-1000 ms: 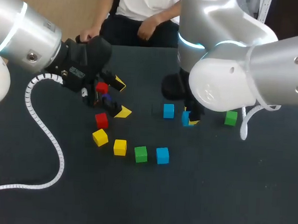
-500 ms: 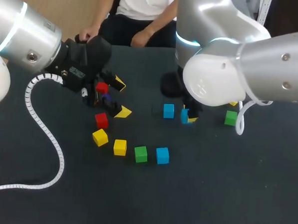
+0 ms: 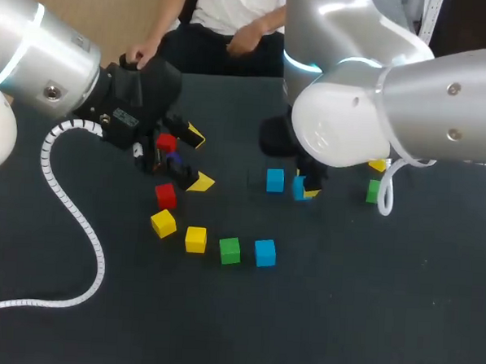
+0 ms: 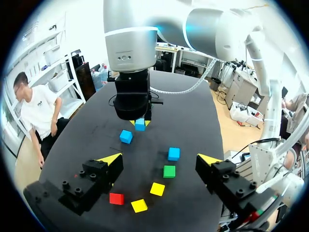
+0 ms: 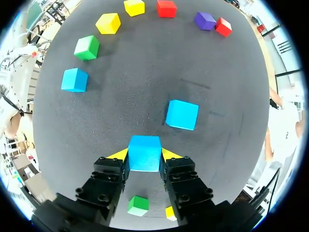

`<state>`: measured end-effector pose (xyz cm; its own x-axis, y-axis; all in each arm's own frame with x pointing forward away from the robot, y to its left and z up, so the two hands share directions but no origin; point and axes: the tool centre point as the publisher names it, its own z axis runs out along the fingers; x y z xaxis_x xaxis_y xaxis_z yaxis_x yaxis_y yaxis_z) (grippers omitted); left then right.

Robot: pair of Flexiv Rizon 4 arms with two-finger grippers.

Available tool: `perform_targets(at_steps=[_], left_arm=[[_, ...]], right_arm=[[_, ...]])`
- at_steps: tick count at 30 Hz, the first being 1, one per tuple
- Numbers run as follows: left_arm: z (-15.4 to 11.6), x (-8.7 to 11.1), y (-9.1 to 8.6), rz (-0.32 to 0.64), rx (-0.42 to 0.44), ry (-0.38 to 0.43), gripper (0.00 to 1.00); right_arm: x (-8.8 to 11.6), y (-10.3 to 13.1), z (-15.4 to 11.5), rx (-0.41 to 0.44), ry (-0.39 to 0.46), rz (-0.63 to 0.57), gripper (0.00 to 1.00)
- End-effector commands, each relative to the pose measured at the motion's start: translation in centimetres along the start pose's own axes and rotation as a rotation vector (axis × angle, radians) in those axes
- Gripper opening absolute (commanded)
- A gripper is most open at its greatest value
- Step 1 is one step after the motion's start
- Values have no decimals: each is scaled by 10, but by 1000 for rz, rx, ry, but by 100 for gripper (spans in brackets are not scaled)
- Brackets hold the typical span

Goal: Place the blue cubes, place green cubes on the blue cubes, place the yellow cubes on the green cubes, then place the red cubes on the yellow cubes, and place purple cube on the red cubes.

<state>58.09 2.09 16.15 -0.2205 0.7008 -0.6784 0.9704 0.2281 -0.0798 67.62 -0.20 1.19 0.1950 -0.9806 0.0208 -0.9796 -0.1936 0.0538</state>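
Note:
My right gripper is shut on a blue cube just above the table, close beside a second blue cube. In the head view the held cube shows under my right arm, right of the other blue cube. My left gripper is open at the left, with a red cube and the purple cube by its fingers. In front lie a red cube, two yellow cubes, a green cube and a blue cube.
A green cube and a yellow cube lie right of my right arm, partly hidden by it. A white coiled cable runs from my left arm across the table's left side. A person sits behind the table's far edge.
My right arm has shifted a little to the left with the blue cube, nearer the other blue cube, and covers more of the green cube. The left arm has stayed still.

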Motion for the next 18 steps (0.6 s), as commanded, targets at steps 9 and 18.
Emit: perform_targets(at_steps=[9,18], left_arm=[[0,-1,1,-1,2,6,100],[0,-1,1,-1,2,6,100]], right_arm=[[-2,-6,6,-18,5,-3,0],[1,-9,9,-23,6,2,0]])
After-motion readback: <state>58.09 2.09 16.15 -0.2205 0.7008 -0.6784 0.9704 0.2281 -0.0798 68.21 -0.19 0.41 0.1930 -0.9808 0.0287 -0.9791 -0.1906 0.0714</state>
